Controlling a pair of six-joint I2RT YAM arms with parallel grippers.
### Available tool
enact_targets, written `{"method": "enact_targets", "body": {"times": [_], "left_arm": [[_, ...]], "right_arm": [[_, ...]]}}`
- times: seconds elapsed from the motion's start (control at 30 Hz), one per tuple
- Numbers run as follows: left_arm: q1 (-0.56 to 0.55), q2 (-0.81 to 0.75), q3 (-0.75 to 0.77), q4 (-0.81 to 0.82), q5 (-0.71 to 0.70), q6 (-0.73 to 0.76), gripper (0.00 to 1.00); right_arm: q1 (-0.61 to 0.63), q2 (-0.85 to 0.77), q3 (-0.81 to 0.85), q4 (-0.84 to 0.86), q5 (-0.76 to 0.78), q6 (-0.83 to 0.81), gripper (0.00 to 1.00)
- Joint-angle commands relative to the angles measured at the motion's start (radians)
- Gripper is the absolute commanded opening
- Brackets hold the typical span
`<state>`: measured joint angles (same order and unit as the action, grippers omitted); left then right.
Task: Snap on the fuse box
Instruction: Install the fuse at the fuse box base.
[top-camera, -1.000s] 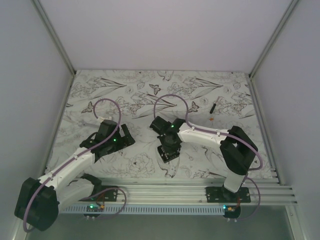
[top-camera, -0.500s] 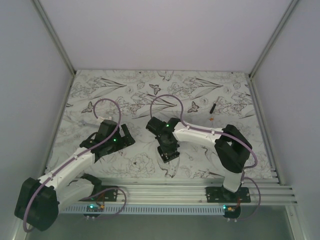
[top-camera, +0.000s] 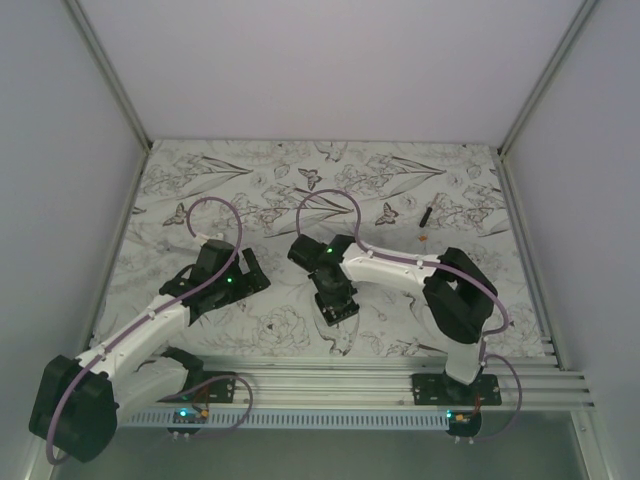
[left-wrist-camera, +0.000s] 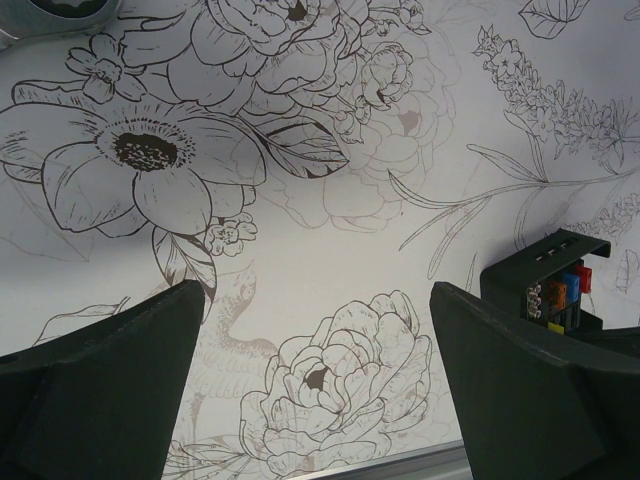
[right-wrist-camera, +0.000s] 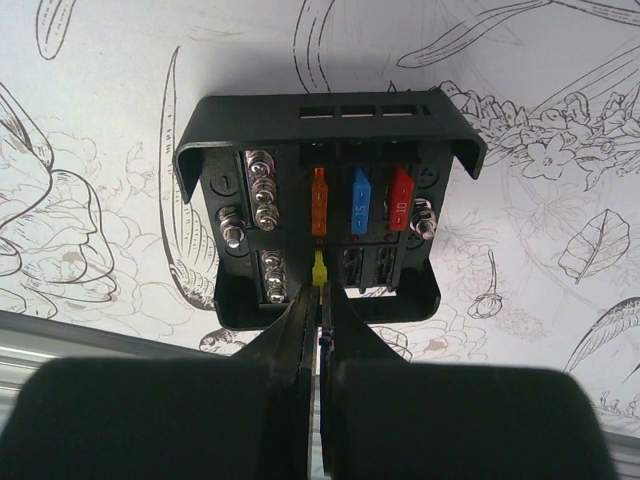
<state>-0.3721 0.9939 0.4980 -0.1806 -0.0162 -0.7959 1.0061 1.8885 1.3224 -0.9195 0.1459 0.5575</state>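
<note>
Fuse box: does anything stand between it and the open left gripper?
Nothing visible does: only bare flower-printed table lies between the left gripper and the fuse box. The shut right gripper is at the box.

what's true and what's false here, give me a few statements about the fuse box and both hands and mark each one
1. The left hand is open and holds nothing. True.
2. The right hand is spread wide over the fuse box. False: it is shut, its tips right at a yellow fuse.
3. An orange fuse, a blue fuse and a red fuse sit side by side in the box. True.
4. The fuse box lies at the table's far edge. False: it lies toward the near edge.
</note>
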Motion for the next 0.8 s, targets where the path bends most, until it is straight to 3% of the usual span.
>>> {"method": "enact_targets", "body": {"times": [0.0, 0.3, 0.77], "left_arm": [[0.006, -0.013, -0.016, -0.022, 0.005, -0.007, 1.0], [0.006, -0.017, -0.016, -0.024, 0.01, -0.009, 1.0], [0.006, -0.017, -0.016, -0.023, 0.012, -0.01, 1.0]], "right_arm": [[0.032, 0.173, -0.147, 0.247, -0.044, 0.044, 0.0], [0.032, -0.018, -0.096, 0.173, -0.011, 0.042, 0.01], [0.012, -0.157, -0.142, 0.186, 0.0, 0.056, 0.32]]}}
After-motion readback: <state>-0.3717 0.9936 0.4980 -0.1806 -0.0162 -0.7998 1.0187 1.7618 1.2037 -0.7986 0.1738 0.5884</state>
